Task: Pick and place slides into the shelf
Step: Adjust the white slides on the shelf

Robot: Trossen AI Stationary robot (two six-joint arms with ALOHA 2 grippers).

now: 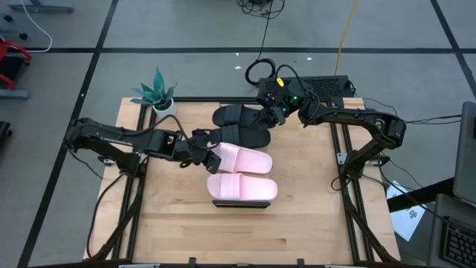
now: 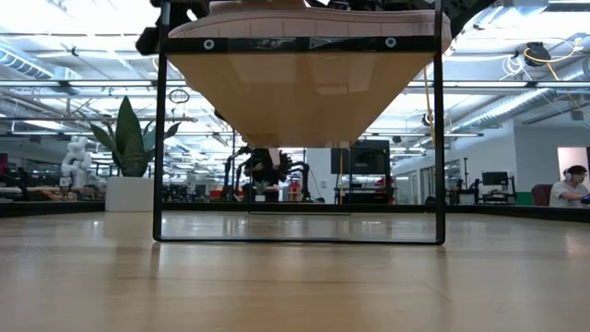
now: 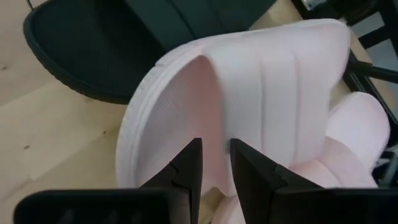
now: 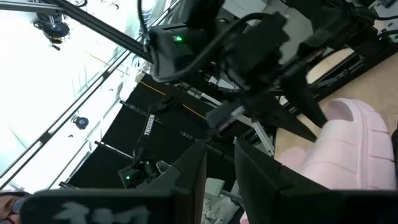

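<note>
Two pale pink slides lie mid-table. One (image 1: 242, 187) rests sole-down on the shelf (image 1: 239, 202), a wooden board on a black frame that looms close in the low view (image 2: 304, 92). The other pink slide (image 1: 244, 158) sits just beyond it, with my left gripper (image 1: 212, 158) part open at its toe end. Two black slides (image 1: 239, 115) (image 1: 251, 135) lie side by side on the shelf's far part. My right gripper (image 1: 275, 112) hovers at the far black slide's right end, its fingers (image 4: 219, 165) close together with nothing showing between them. My left gripper has not yet pinched the pink slide's toe-end rim between its two fingers (image 3: 189, 165). It comes slanting down from the table's left, along the slide's length. The strap (image 3: 280, 81) is at the gripper's end of the slide.
A potted plant (image 1: 158, 93) stands at the table's far left corner. Cables and a dark box (image 1: 320, 85) lie beyond the far edge. Bare wood stretches along the near half of the table (image 1: 245, 238). A person sits far off in the room (image 2: 573, 184).
</note>
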